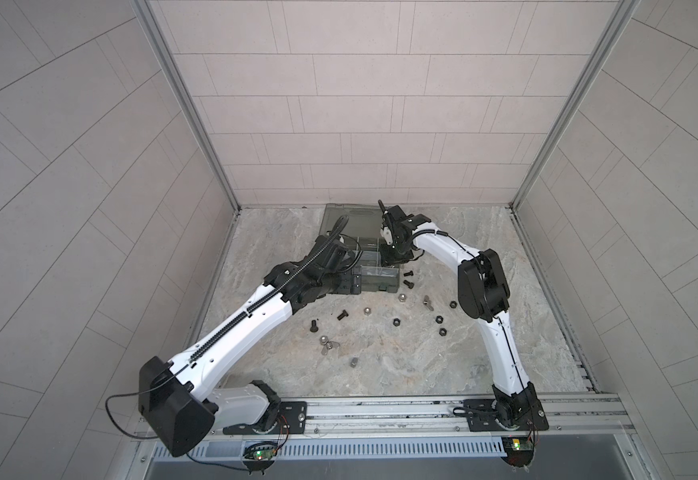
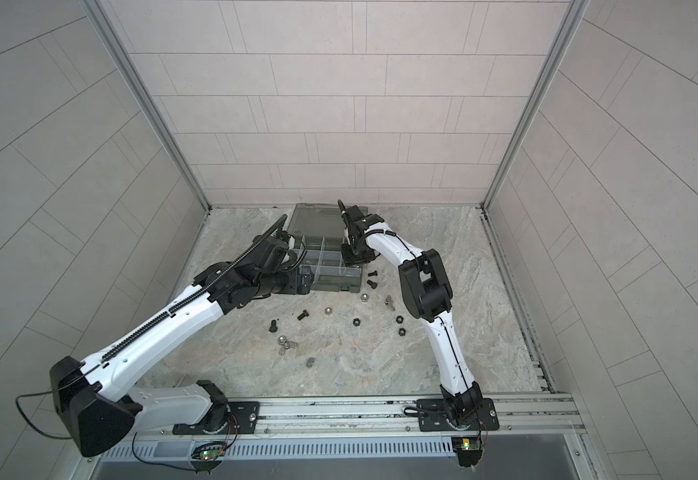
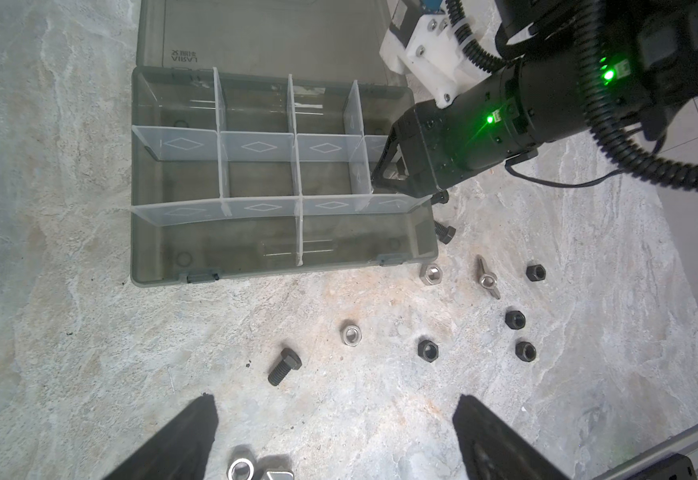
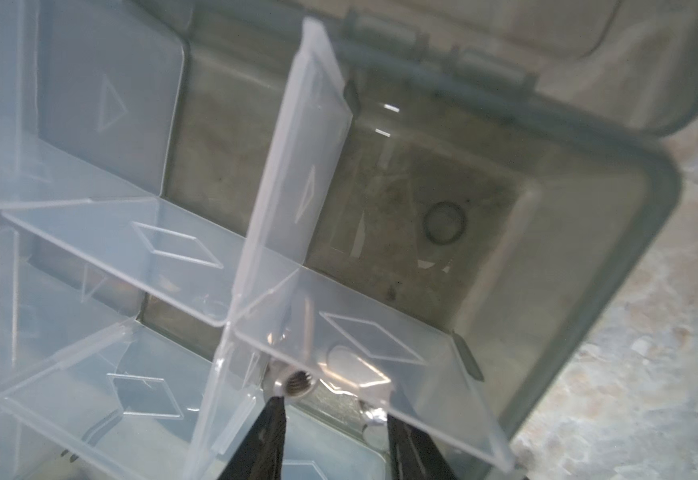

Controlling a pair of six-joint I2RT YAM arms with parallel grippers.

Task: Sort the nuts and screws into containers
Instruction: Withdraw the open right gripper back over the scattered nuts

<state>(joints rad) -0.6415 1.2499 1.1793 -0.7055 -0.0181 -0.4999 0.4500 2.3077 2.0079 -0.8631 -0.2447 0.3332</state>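
The containers are cells of a grey-green organizer with its lid open. My right gripper reaches down into a cell at the organizer's right end. Its jaws stand apart, and a silver nut lies at one fingertip. My left gripper hangs wide open and empty, high over the table by the organizer's front left corner. Black screws and black nuts lie scattered in front.
Two screws lie against the organizer's right front corner. Silver nuts and a wing nut lie among the black ones. Another silver nut and a wing nut sit right below my left gripper. Walls close in three sides.
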